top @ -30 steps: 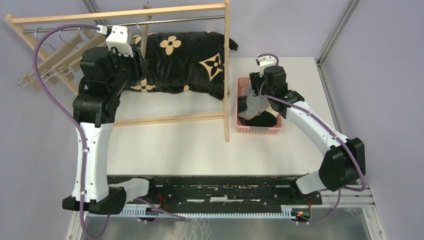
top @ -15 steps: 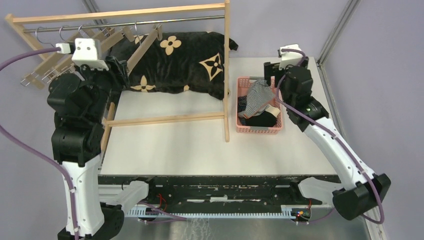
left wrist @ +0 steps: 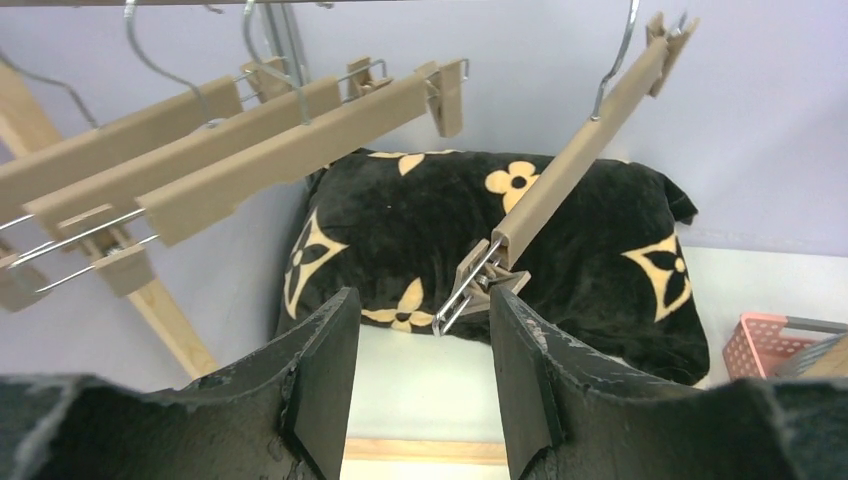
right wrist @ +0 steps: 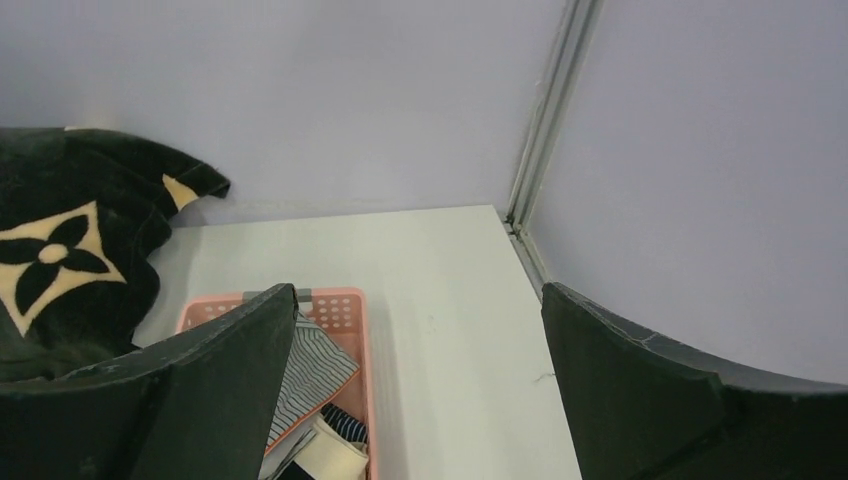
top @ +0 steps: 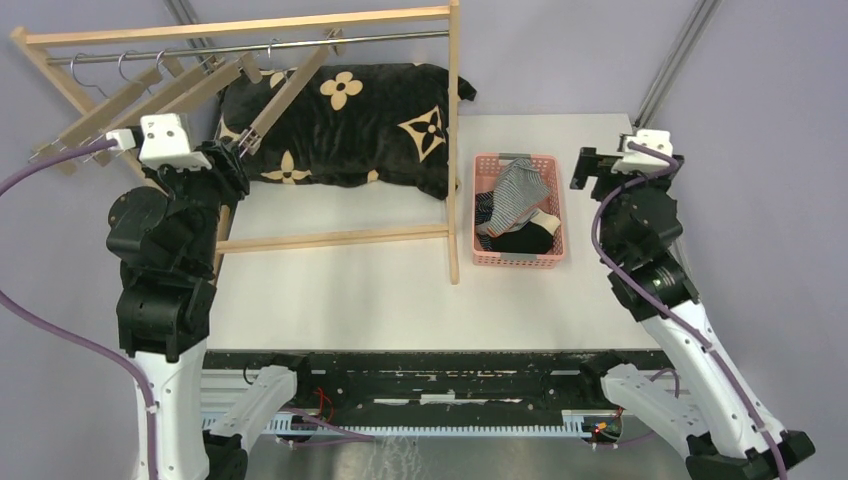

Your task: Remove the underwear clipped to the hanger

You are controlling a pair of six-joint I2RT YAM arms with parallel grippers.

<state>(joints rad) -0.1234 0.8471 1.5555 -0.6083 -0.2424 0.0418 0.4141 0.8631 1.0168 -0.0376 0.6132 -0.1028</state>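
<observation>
All three boxer shorts lie in the pink basket (top: 518, 262): the grey-white pinstriped pair (top: 516, 188) on top, the plain black pair (top: 526, 241) at the front, the navy striped pair (top: 486, 212) at the left. The right wrist view shows the pinstriped pair (right wrist: 316, 366) and a bit of the navy pair (right wrist: 346, 426). The wooden clip hangers (top: 150, 92) on the rail hold no cloth. My left gripper (top: 236, 160) is open and empty just below the tilted hanger (left wrist: 565, 175). My right gripper (top: 588, 168) is open and empty, right of the basket.
The wooden rack (top: 453, 150) stands over the table's left half, with the big black flowered cushion (top: 370, 120) under it. The rack's right post is next to the basket. Wall posts stand at the table's far right corner (right wrist: 545, 120).
My left arm has pulled back from the rail, up and to the left. My right arm has drawn away from the basket to the right, leaving the pinstriped pair inside.
</observation>
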